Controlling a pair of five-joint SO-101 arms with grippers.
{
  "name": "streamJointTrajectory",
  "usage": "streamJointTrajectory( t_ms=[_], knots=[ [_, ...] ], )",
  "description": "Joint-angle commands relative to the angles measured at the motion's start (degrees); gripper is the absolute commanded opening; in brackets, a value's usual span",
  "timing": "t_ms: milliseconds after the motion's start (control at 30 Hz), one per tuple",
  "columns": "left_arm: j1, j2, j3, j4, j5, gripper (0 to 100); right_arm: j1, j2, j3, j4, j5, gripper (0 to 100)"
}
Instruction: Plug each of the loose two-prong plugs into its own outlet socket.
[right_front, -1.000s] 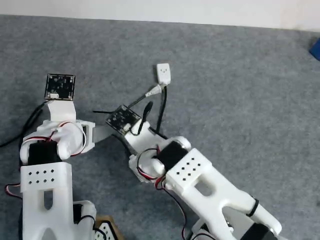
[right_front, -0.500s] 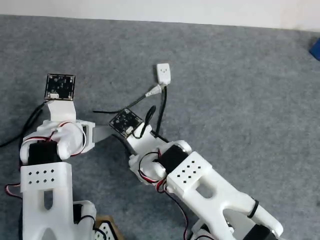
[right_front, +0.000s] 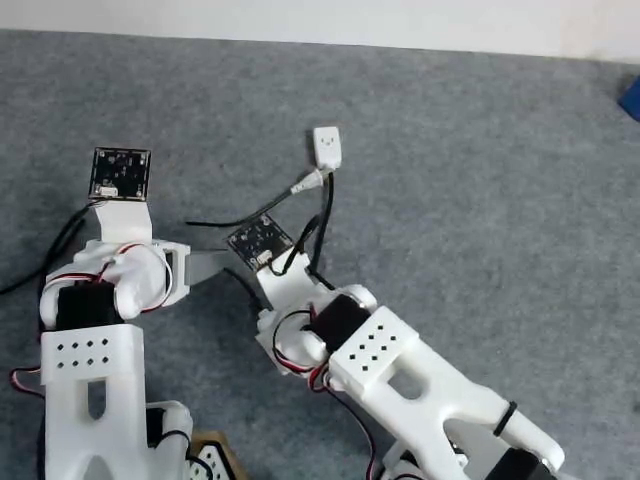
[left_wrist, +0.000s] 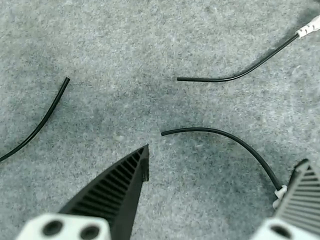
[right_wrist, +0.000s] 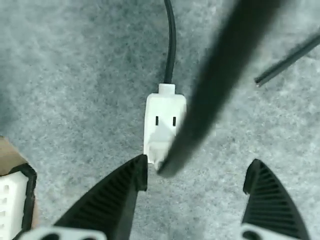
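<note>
At least one plug mated already, I'd say: outlet socket (right_wrist: 165, 120) mid-frame has a plug in its near end, right gripper (right_wrist: 198, 160) spread just short of it, left gripper (left_wrist: 223, 155) released, empty.

Grey felt table cover (right_front: 500, 150); white strip (right_front: 400, 20) along far edge; blue corner (right_front: 632, 100) at side

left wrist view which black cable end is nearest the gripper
The middle cable, cut end just off the left gripper's fingertip; the other two end farther off.
</note>
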Motion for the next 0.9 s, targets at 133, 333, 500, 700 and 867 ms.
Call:
streamJointTrajectory(
  t_ms=[133,333,500,700,867],
  knots=[
    [0.22,-0.22,-1.27,-0.26,-0.53,42,-3.21,-0.4,1.27,-1.1,-0.26,27.1],
    [0.22,-0.22,-1.27,-0.26,-0.53,42,-3.12,4.7,0.57,-0.92,-0.18,7.1],
    [0.22,-0.22,-1.19,-0.26,-0.53,42,-3.12,5.05,-0.13,-1.1,-0.18,6.3],
    [0.22,-0.22,-1.19,-0.26,-0.53,42,-3.03,5.05,-0.66,-1.1,2.2,6.3],
    [0.22,-0.22,-1.19,-0.26,-0.53,42,-2.59,5.23,-0.75,0.4,5.27,6.3]
  ],
)
